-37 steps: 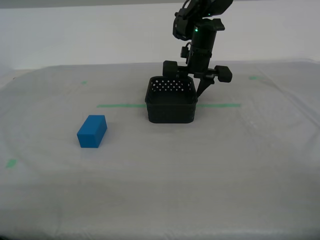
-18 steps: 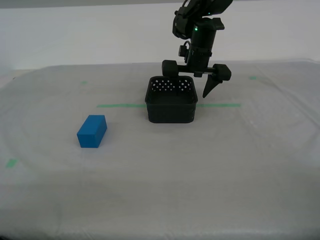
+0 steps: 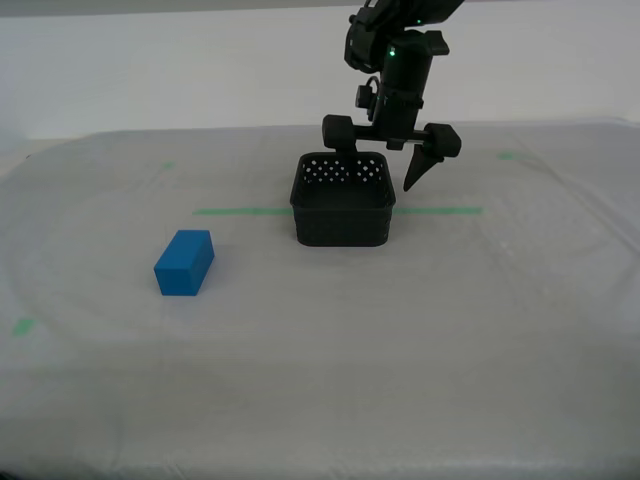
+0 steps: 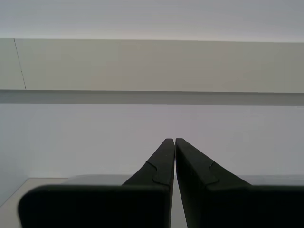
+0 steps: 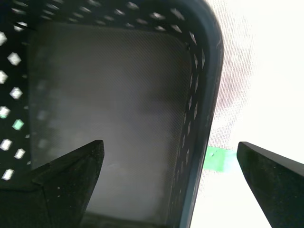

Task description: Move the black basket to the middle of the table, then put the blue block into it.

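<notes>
Next target blue block (image 3: 184, 262) sits well toward exterior view's left of my first gripper (image 3: 385, 150), jaws wide over black basket (image 3: 342, 205); my second gripper (image 4: 170, 142) is closed, empty

Materials check from my end. The table (image 3: 330, 370) is covered in a whitish-grey cloth, matt, with a faint woven look and a few soft wrinkles. The green tape line (image 3: 240, 211) on it looks like flat, dull tape. The black basket (image 3: 342, 215) reads as moulded plastic, slight sheen on the rim, walls punched with little diamond-shaped holes; up close its floor shows a fine mesh-like texture. The blue block (image 3: 184, 262) has smooth, plain faces with barely any shine. My first gripper (image 3: 390, 160) and my second gripper (image 4: 171, 142) both look like matt black plastic, smooth-sided.
</notes>
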`<state>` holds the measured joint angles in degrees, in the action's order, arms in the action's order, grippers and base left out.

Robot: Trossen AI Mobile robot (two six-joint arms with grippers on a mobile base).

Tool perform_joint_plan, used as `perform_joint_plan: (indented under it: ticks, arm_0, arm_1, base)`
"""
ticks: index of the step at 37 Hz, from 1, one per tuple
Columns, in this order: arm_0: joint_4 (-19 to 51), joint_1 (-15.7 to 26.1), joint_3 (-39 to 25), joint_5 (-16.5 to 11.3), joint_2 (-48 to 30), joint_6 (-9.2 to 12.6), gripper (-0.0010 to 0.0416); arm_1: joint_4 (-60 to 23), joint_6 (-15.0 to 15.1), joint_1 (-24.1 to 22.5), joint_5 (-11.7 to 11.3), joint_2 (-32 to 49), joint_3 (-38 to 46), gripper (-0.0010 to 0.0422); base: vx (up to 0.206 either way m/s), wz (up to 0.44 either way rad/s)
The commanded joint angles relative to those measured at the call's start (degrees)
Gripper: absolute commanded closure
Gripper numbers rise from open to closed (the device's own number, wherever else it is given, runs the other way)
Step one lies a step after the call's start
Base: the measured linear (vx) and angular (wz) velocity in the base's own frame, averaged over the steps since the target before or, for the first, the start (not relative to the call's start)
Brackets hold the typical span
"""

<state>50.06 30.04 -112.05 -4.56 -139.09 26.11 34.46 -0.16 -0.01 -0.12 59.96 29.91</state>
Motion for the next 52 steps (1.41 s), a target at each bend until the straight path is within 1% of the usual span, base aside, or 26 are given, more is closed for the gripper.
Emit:
perform_joint_plan:
  ticks: [1,4,6,8,14,21,26,31,37,41,44,46,48,52]
  arm_0:
    - [0.1,0.0,0.0,-0.1,1.6,-0.7,0.0006]
    - [0.2,0.0,0.3,0.0,3.3,-0.8,0.0007]
    - [0.5,0.0,0.4,0.6,4.3,-0.9,0.0003]
    - [1.3,-0.1,0.4,1.6,5.7,-1.3,0.0007]
    - [4.7,-0.4,0.4,4.5,9.5,-3.6,0.0007]
    - [9.5,-1.9,0.4,6.2,13.8,-7.0,0.0004]
    - [11.4,-3.7,0.4,6.2,16.9,-9.8,0.0004]
    - [13.0,-6.0,0.4,6.5,19.4,-13.0,0.0005]
    - [15.1,-9.1,0.5,7.3,21.5,-15.3,0.0005]
    - [16.5,-11.2,0.6,7.2,22.3,-17.5,0.0005]
    - [16.2,-12.8,2.2,7.2,23.4,-17.8,0.0006]
    - [15.4,-13.9,4.3,7.2,24.6,-18.0,0.0005]
    - [13.9,-15.1,7.2,7.0,26.0,-18.6,0.0006]
    - [9.7,-17.7,14.1,5.8,29.8,-18.9,0.0005]
  arm_1:
    - [0.3,0.2,0.0,0.0,0.0,0.1,0.0412]
    - [0.3,0.2,0.0,0.0,0.0,0.1,0.0412]
    - [0.3,0.2,0.0,0.0,0.0,0.1,0.0412]
    - [0.3,0.2,0.0,0.0,0.0,0.1,0.0412]
    - [0.3,0.2,0.0,0.0,0.0,0.1,0.0412]
    - [0.3,0.2,0.0,0.0,0.0,0.1,0.0412]
    - [0.3,0.2,0.0,0.0,0.0,0.1,0.0412]
    - [0.3,0.2,0.0,0.0,0.0,0.1,0.0412]
    - [0.3,0.2,0.0,0.0,0.0,0.1,0.0412]
    - [0.3,0.2,0.0,0.0,0.0,0.1,0.0412]
    - [0.3,0.2,0.0,0.0,0.0,0.1,0.0412]
    - [0.3,0.2,0.0,0.0,0.0,0.1,0.0412]
    - [0.3,0.2,0.0,0.0,0.0,0.1,0.0412]
    - [0.3,0.2,0.0,0.0,0.0,0.1,0.0412]
  base:
    - [0.0,0.0]
    - [0.0,0.0]
    - [0.0,0.0]
    - [0.0,0.0]
    - [0.0,0.0]
    - [0.0,0.0]
    - [0.0,0.0]
    - [0.0,0.0]
    - [0.0,0.0]
    - [0.0,0.0]
    - [0.0,0.0]
    - [0.0,0.0]
    - [0.0,0.0]
    - [0.0,0.0]
